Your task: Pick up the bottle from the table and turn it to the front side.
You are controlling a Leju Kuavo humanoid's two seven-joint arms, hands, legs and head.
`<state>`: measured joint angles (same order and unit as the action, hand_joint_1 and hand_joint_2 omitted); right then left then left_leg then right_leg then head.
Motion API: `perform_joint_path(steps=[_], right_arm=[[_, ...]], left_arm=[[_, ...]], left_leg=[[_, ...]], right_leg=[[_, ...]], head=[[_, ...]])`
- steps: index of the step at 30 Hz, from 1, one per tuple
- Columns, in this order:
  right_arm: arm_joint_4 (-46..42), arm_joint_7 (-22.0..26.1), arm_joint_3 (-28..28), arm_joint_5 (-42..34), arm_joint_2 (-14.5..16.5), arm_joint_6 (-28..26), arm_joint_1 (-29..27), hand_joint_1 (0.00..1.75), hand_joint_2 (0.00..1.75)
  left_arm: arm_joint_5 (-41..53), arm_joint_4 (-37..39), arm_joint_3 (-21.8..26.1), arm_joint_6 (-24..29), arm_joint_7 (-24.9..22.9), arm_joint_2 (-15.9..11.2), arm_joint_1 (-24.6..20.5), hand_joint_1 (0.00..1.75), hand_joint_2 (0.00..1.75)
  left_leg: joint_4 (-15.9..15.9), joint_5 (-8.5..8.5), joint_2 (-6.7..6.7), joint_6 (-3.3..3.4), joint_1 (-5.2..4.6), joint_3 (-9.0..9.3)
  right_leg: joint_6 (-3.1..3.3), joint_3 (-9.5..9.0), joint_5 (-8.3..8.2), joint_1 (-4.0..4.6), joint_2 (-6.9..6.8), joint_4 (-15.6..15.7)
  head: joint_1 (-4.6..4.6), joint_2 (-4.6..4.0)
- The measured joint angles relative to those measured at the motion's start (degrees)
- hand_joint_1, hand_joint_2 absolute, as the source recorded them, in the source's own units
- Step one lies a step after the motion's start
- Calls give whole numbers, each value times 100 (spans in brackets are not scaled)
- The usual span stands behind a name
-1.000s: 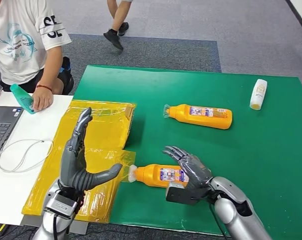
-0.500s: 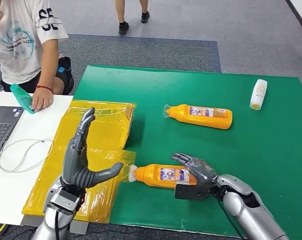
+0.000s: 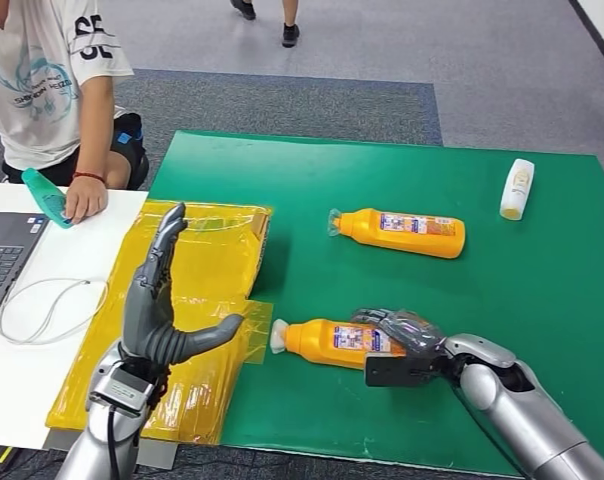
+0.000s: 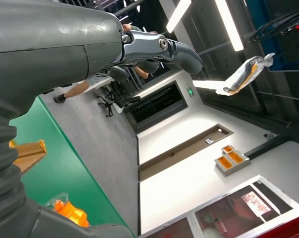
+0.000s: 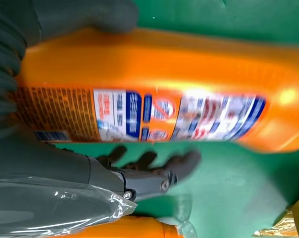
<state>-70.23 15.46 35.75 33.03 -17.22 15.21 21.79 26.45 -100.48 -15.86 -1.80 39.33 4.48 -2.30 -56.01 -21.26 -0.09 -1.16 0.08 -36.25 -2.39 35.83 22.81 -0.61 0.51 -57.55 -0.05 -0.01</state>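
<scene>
The near orange bottle (image 3: 337,342) lies on its side on the green mat (image 3: 435,420), low and centre-right in the head view, its plastic-wrapped cap pointing toward the left of the frame. Its label has blue, white and red panels and a block of fine print; the wrist view (image 5: 177,94) shows this close, but blur leaves none of it readable. The right hand (image 3: 401,340) is over the bottle's base end, thumb on one side of the body and fingers (image 5: 159,168) on the other, as if cupping it; whether it truly grips or only rests there cannot be told.

A second orange bottle (image 3: 397,232) lies higher, at centre, with a similar unreadable label. A small white bottle (image 3: 516,188) lies at the upper right.

The left hand (image 3: 159,310) is raised, spread wide and holding nothing, over the yellow sheet (image 3: 208,250) at lower left.

At upper left a person's hand (image 3: 84,197) rests on a teal bottle (image 3: 44,195), beside a laptop (image 3: 1,255) cut off by the edge.
</scene>
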Motion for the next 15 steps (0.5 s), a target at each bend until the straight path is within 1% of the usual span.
perform_joint_path(steps=[2, 5, 7, 15], right_arm=[[51, 3, 50, -30, -16, -3, 64, 137, 175], [109, 3, 116, -54, -37, 1, 142, 161, 175], [135, -6, 164, -78, -48, 25, 193, 173, 175], [183, -40, 313, -122, -83, 51, 335, 175, 175]], left_arm=[[-34, 0, 7, -8, 11, -4, -10, 0, 175], [-56, 0, 22, -15, 13, -6, -11, 0, 175], [-74, 0, 38, -21, 16, -6, -13, 0, 175], [-118, 0, 82, -58, 26, -28, -27, 0, 175]], left_leg=[[0, 0, 0, 1, 0, 0], [0, 2, 0, 3, -2, 0], [0, 3, 0, 4, -4, 0], [0, 2, 0, 4, -5, 0]], right_leg=[[0, 0, 0, 0, 0, 0], [-1, -1, -1, -2, 0, 0], [-2, 0, -1, -3, 0, 0], [-3, 0, -1, -4, 0, 0]], head=[[1, 0], [1, 0], [1, 0], [1, 0]])
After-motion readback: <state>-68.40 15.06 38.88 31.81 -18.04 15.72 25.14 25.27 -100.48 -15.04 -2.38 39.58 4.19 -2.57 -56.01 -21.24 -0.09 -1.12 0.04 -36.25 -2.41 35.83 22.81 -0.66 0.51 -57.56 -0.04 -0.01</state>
